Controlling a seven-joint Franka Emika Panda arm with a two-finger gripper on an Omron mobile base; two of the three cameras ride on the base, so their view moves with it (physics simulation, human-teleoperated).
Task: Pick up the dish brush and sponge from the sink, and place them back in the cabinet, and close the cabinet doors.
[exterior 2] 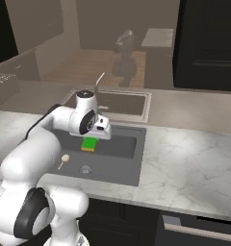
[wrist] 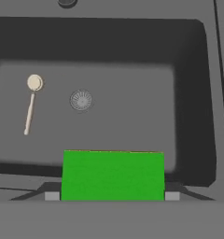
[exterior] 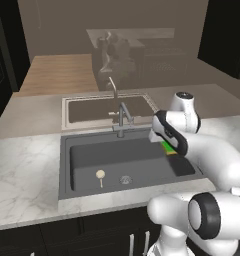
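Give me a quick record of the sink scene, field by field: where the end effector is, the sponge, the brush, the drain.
end effector: over the sink's right part, jaws apart, one fingertip on each side of the sponge
sponge: green top, between the fingertips; grip not confirmed
dish brush: lying on the sink floor, left of the drain, apart from the sponge
drain: round, metal, mid floor
sink: dark grey basin set in a marble counter
faucet: behind the basin, centred
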